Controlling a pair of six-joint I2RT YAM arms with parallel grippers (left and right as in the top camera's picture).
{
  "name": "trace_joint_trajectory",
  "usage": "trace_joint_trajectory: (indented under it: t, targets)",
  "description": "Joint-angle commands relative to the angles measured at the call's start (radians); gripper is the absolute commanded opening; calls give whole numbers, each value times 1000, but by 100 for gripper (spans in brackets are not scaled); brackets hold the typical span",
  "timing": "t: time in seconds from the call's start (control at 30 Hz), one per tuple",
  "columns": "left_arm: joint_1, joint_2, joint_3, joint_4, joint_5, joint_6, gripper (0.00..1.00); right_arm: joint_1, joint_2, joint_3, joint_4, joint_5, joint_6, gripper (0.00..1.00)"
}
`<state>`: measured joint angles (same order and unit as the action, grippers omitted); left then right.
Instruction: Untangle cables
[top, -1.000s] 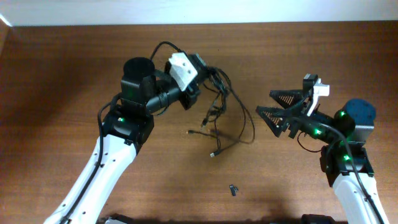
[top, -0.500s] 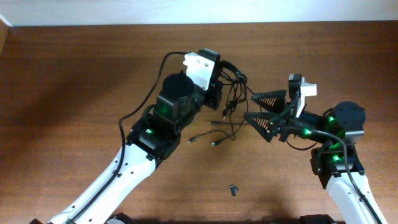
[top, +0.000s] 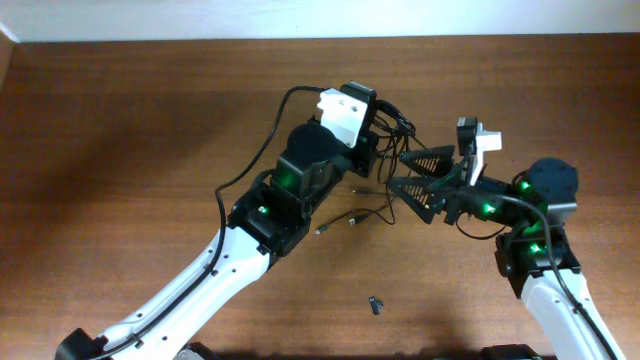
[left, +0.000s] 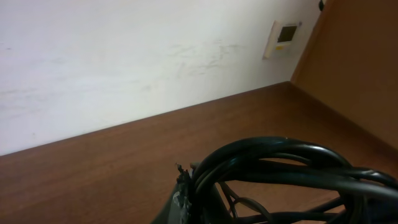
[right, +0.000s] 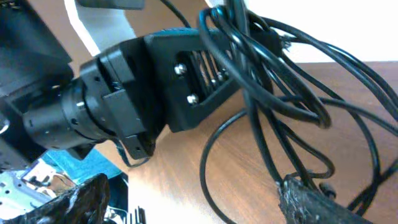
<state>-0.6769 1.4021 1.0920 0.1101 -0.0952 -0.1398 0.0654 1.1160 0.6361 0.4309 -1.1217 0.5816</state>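
The cables (top: 398, 122) hang in a limp bunch at upper centre of the overhead view, pinched in the closed left gripper (top: 375, 140). The right gripper (top: 397, 170) gapes around the dangling strands. They look light, floppy and snag-prone — best taken by one loose strand near a plug.

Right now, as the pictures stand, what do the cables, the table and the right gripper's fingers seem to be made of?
Cables: flexible black plastic or rubber jacket, slight sheen; they bend in smooth loops.
Table: wood or wood-look laminate, satin; brown grain streaks show.
Right gripper fingers: matte black plastic, probably printed; open lattice ribs.
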Motion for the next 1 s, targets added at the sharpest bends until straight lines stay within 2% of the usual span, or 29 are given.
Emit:
trace_joint_trajectory:
  t: [0.0, 0.1, 0.23, 0.4, 0.6, 0.8, 0.9, 0.97]
  targets:
    - [-6, 2, 6, 9, -149, -12, 0, 6, 7, 4, 5, 12, 3, 86]
    - [-6, 2, 6, 9, -282, -13, 0, 6, 7, 4, 5, 12, 3, 85]
    - [-6, 3, 6, 8, -285, -13, 0, 6, 7, 4, 14, -6, 3, 85]
    - [-11, 6, 6, 10, -76, -13, 0, 6, 7, 4, 31, -23, 3, 85]
    - [-72, 6, 6, 10, -58, -13, 0, 6, 7, 4, 30, -9, 3, 85]
    - [-120, 6, 6, 10, -58, -13, 0, 6, 10, 4, 30, 9, 3, 76]
    - [-128, 6, 6, 10, -58, -13, 0, 6, 10, 4, 29, 21, 3, 63]
    - [-128, 6, 6, 10, -45, -13, 0, 6, 10, 4, 12, 48, 3, 61]
